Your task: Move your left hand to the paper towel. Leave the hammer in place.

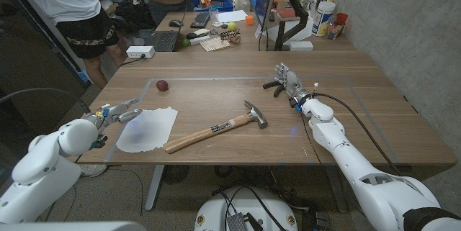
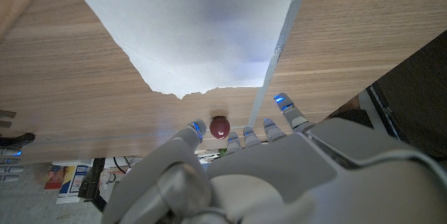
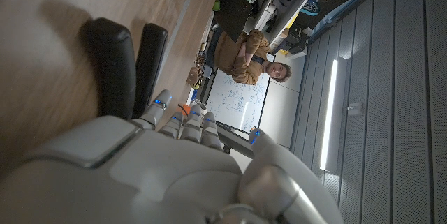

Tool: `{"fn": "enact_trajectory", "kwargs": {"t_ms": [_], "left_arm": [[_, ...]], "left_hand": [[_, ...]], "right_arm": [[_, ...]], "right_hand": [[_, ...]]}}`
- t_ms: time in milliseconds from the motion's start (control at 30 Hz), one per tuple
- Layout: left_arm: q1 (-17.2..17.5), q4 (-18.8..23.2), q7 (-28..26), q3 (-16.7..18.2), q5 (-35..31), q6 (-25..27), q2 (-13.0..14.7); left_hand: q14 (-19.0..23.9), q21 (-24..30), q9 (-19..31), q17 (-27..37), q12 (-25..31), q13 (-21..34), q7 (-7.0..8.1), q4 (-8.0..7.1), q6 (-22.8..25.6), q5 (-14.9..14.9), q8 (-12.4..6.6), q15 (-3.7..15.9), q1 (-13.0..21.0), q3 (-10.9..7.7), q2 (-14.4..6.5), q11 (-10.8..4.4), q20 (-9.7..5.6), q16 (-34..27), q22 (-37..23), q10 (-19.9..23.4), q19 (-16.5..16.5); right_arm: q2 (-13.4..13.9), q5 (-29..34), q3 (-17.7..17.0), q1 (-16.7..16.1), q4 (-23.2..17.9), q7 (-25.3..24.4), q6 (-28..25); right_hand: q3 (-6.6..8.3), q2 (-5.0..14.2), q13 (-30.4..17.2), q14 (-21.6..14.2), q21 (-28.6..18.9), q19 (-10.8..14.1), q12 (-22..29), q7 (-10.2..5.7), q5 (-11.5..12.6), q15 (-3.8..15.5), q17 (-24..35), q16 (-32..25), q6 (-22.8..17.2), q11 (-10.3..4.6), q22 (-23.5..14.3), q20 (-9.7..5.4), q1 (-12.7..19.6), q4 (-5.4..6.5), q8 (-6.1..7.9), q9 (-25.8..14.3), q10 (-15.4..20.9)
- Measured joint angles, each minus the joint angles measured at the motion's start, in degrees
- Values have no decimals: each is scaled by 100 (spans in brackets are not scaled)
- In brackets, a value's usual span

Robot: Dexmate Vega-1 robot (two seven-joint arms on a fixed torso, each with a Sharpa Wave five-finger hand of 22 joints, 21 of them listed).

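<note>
Two hands are over the worktop (image 1: 360, 109). Left hand (image 1: 114, 114) is at the near left, fingers (image 2: 198, 128) spread and gripping nothing, just beside the left edge of the paper towel (image 1: 148, 129). Hammer (image 1: 216, 130) lies just right of the towel, apart from both hands. Right hand (image 1: 288, 85) stands far right, fingers apart, holding a tool with two black handles. One small red ball (image 1: 162, 85) sits beyond the towel.

Paper towel (image 1: 147, 129): white, thin sheet with torn, uneven edges, flat on wooden table near its left front edge. Hammer (image 1: 217, 130): pale wooden handle, dark metal head, flat and diagonal just beside towel, handle end almost touching its corner, head further from robot.
</note>
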State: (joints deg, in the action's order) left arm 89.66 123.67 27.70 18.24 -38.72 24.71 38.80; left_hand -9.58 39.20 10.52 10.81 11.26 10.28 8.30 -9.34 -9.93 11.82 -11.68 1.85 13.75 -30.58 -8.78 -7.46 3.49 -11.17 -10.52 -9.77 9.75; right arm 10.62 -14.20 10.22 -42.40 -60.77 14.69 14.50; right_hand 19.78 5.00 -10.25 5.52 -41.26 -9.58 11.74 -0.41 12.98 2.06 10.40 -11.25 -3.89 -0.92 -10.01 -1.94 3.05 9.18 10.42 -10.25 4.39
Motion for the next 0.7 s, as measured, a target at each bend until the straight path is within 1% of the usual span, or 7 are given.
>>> {"fn": "enact_trajectory", "kwargs": {"t_ms": [433, 533, 700], "left_arm": [[3, -39, 34, -39, 58, 5, 34], [7, -50, 34, -42, 70, 5, 39], [10, -74, 34, -42, 102, -17, 47]], "left_hand": [[0, 0, 0, 0, 0, 0, 0, 0, 0, 0, 0, 0, 0, 0, 0, 0, 0, 0, -29, 0, 0], [0, 0, 0, 0, 0, -1, 0, 0, 0, 0, 0, 0, 0, 0, 0, 0, -1, 0, -29, 0, 0], [0, 0, 0, 0, 0, -1, 0, 1, 0, 0, 0, 0, -9, 0, -9, 0, 0, 0, -29, 0, 0]], "right_arm": [[10, 2, -5, -104, -155, -39, -28], [20, 2, -5, -134, -210, -51, -52], [30, 4, -5, -185, -289, -79, -84]], "right_hand": [[0, 0, 0, 0, 38, 0, 0, 0, 0, 0, 0, 0, 0, 0, 0, 0, 0, 1, 0, 0, 0], [-24, 0, 0, 0, 38, 0, 0, 0, 0, 0, 0, 0, 0, 0, 1, 0, 0, 24, 0, 0, 0], [-41, 0, 0, 0, 37, 0, 0, 0, 0, 0, 0, 0, 0, 23, 1, 0, 0, 8, 0, 0, -22]]}}
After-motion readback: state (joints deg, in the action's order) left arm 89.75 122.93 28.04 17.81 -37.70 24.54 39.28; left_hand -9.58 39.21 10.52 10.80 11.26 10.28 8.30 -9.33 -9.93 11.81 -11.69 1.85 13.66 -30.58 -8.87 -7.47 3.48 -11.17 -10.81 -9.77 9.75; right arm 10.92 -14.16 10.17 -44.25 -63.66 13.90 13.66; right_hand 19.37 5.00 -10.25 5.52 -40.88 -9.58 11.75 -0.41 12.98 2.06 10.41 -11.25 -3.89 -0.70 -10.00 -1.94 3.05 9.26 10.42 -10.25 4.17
